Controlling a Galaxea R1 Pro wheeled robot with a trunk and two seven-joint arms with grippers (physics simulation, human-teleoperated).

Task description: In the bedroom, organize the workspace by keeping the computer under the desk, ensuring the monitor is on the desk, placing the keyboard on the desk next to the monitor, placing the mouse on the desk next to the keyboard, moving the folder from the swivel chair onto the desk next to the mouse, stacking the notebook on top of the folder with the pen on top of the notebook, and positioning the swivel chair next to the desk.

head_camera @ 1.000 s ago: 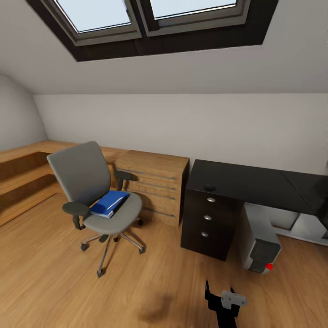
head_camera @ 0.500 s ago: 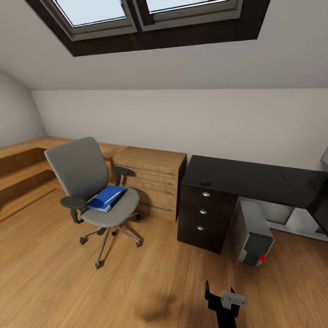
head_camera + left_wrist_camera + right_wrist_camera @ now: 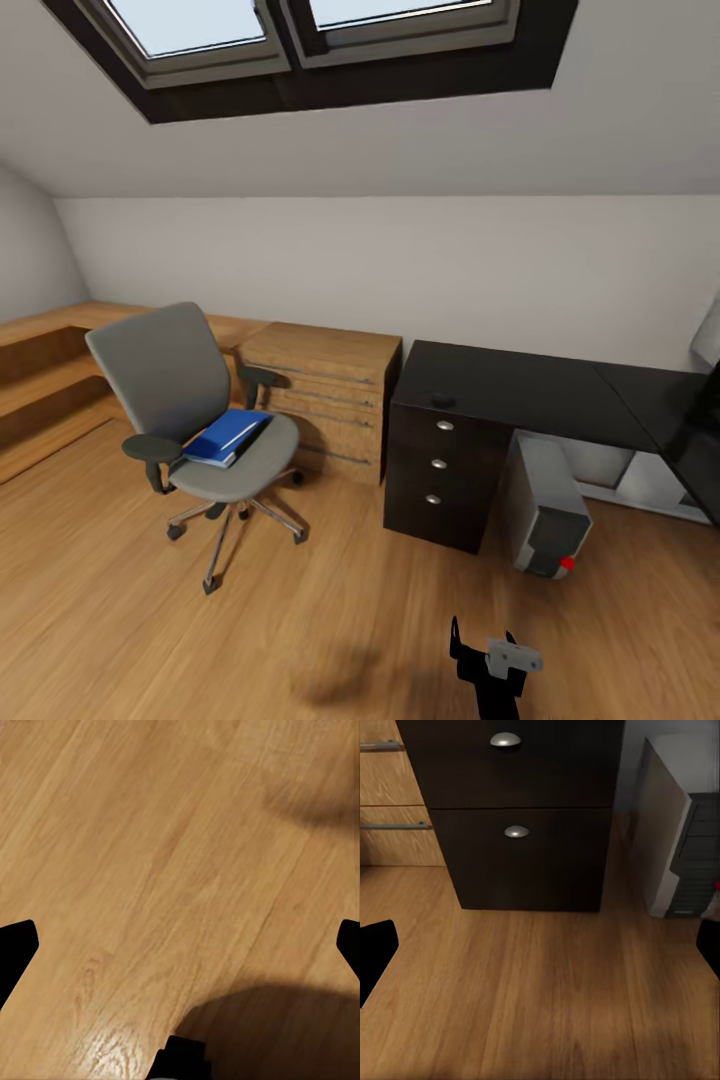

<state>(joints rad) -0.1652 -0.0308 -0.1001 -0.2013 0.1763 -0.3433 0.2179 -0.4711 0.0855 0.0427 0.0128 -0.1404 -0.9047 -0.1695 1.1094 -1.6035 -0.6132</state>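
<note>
Wooden floor in a light tone runs across the bedroom, under a sloped ceiling with a skylight. In the head view the swivel chair stands on that floor at the left, in front of a low light wooden cabinet, apart from the table. The folder, bright blue, lies flat on the chair's seat.

The black-topped table sits to the right of the wooden cabinet, with its dark drawer unit at its left end. A small dark object rests on the tabletop near the front edge above the drawers; it is too small to identify. The computer, a light-grey tower with a darker front and a red spot low on it, stands on the floor under the table, just beside the drawer unit. At the far right edge a pale corner of something shows above the table; I cannot tell what it is.

A black part of the robot with a grey bracket shows at the bottom of the head view.

The left end effector points at bare floor, its fingers spread wide and holding nothing. The right end effector is likewise spread wide and empty, facing the lower drawers and the computer's front.
</note>
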